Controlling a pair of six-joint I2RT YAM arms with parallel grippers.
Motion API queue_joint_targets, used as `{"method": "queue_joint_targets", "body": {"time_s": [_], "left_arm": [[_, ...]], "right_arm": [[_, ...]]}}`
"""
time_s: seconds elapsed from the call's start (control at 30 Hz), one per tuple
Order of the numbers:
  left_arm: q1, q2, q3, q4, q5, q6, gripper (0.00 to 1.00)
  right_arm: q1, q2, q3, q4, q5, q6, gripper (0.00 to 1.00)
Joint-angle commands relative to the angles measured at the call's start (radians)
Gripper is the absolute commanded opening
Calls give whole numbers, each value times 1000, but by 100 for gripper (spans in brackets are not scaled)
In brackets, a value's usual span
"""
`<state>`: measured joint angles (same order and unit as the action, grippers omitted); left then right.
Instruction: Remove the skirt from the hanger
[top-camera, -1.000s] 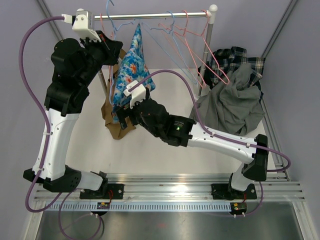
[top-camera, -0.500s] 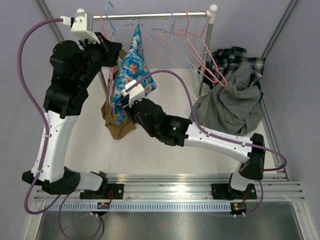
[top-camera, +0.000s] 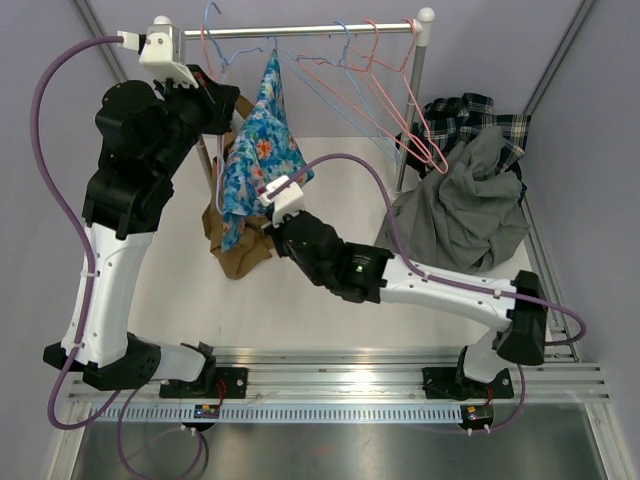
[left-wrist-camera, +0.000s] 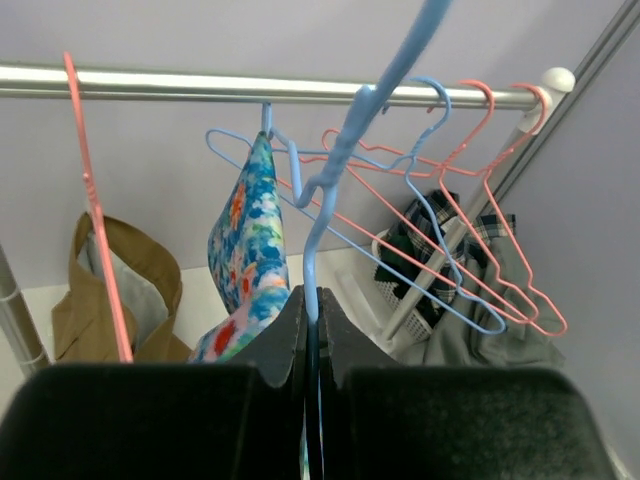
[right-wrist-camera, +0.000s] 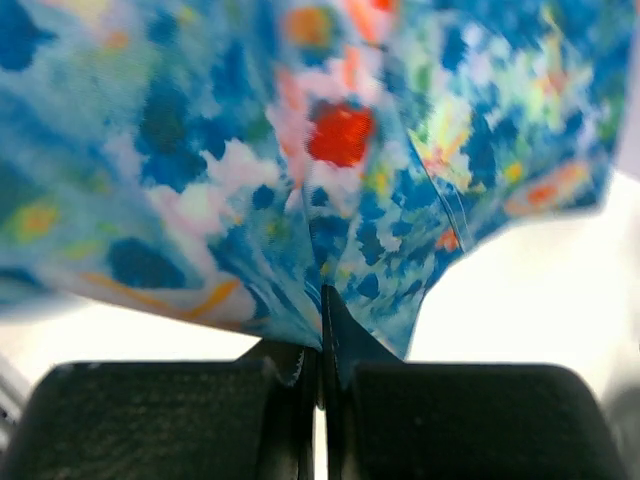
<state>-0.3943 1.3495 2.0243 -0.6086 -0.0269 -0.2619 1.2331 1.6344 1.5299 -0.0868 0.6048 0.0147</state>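
Below the rail (top-camera: 320, 30) hangs a floral skirt (top-camera: 262, 150); left hand (left-wrist-camera: 312, 300) clamps a blue hanger (left-wrist-camera: 352, 125), right hand (right-wrist-camera: 322, 340) pinches the skirt's hem.

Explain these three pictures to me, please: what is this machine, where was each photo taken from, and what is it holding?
This is a robot made of two jointed arms bolted to the near edge of a table. Each arm ends in a two-finger claw. The wide picture comes from a fixed camera above and behind the arms. The other two come from small cameras on the wrists, so each shows its own claw at the bottom.

A clothes rail crosses the far side, and a flowered blue skirt hangs from it. The left claw is shut on the wire of a blue hanger. The right claw is shut on a fold of the skirt.

A brown garment also lies on the table, with a heap of grey and checked clothes to the right.
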Motion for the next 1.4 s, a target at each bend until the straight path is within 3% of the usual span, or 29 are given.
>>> {"method": "queue_joint_targets", "body": {"time_s": [0.0,0.23,0.63,0.83,1.0,1.07,1.13,1.17,1.27,1.37], "left_arm": [[-3,3,103,66,-77,76,0],[-2,98,227,21,-157,161,0],[-2,111,226,10,-134,148,0],[-3,94,192,6,-122,132,0],[-8,47,120,21,-87,98,0],[-17,19,62,33,-79,90,0],[-26,1,16,55,-74,84,0],[-26,-9,-21,59,-74,81,0],[-28,-38,-73,72,-67,75,0],[-29,-58,-108,75,-53,78,0]], "right_arm": [[14,-201,-175,-10,55,112,0],[29,-520,-434,-158,134,229,0],[29,-746,-467,-205,306,177,0],[28,-876,-478,-91,466,13,0],[26,-854,-400,78,481,-323,0],[-19,-783,-298,73,463,-426,0],[-98,-714,-151,-20,365,-383,0],[-233,-694,-105,-113,315,-362,0],[-488,-621,21,-165,161,-351,0],[-665,-532,116,-140,73,-380,0]]}}
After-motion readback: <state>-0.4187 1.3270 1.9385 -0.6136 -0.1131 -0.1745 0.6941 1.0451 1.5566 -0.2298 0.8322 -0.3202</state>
